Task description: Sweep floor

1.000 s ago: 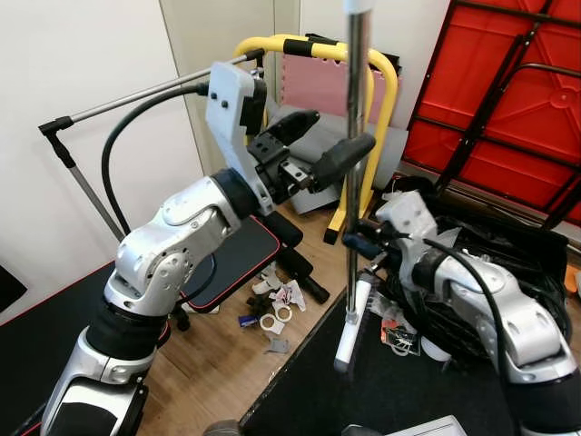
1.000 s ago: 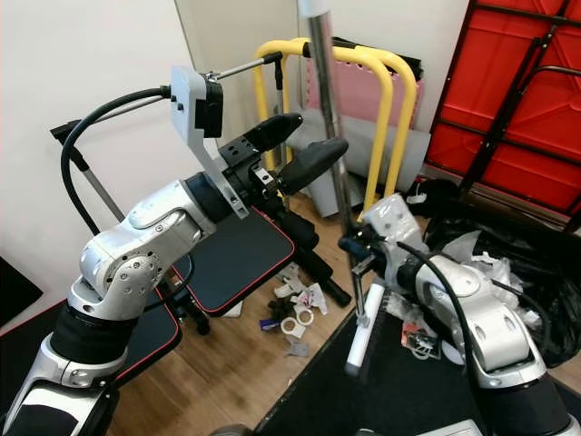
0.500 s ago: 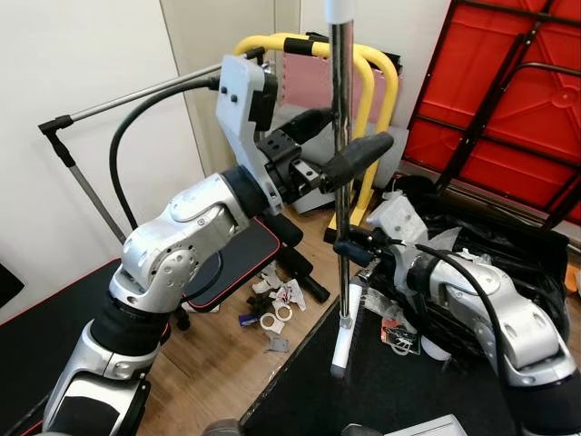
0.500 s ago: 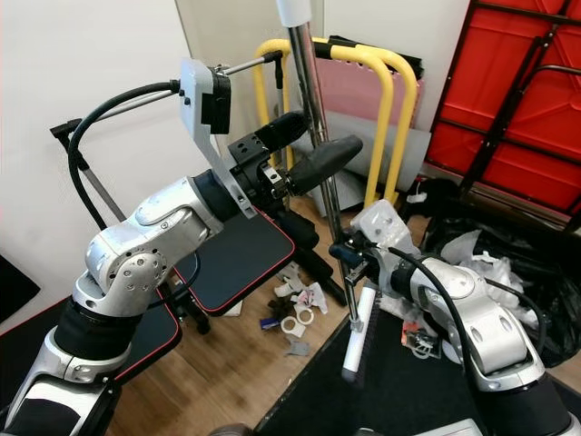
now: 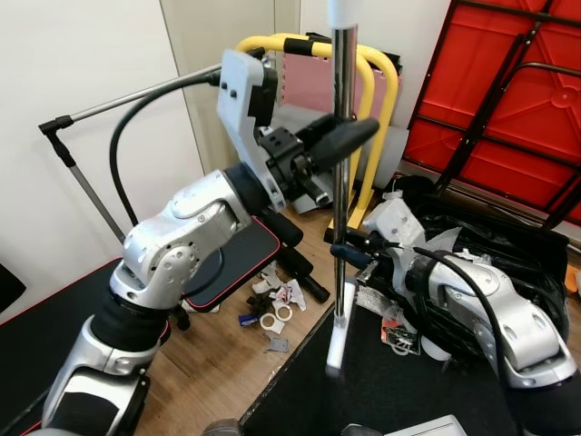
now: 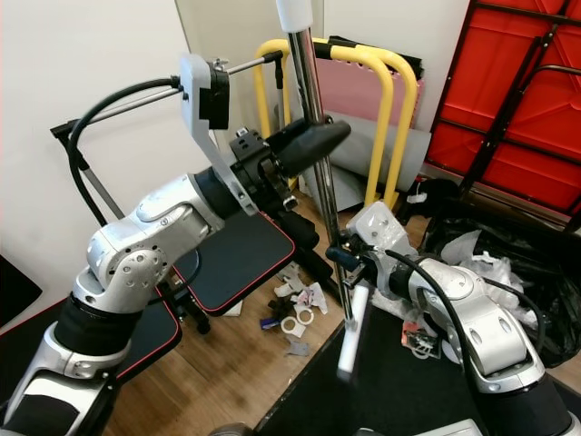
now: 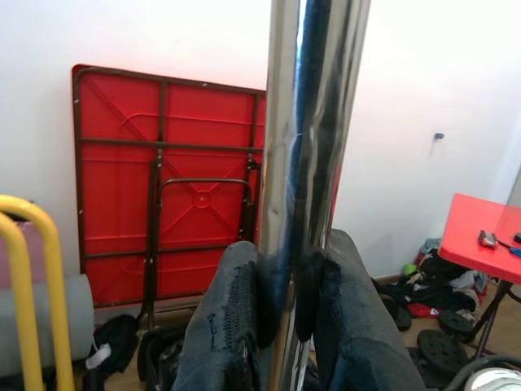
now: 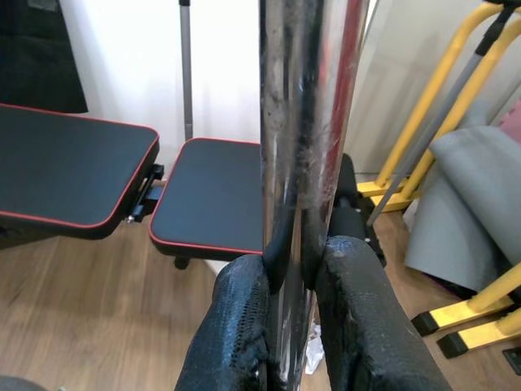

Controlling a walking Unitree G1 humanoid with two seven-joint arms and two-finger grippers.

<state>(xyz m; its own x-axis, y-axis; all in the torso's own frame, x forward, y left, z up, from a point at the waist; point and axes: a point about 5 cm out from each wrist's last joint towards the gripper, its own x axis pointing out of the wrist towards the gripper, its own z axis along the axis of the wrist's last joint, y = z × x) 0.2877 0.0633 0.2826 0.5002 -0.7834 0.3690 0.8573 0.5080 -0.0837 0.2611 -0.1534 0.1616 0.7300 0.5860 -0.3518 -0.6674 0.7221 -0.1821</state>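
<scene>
Both grippers clamped on upright chrome broom pole (image 5: 342,118).
Left gripper (image 5: 338,145) grips pole high, right gripper (image 5: 345,254) lower down; earlier, left fingers stood apart beside pole, now closed on it.

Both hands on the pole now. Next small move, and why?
Probably draw the broom pole left so its white lower end comes off the black mat toward the scraps on the wood floor. The left hand clamps it high, the right hand low, and the litter lies just left of it.
</scene>
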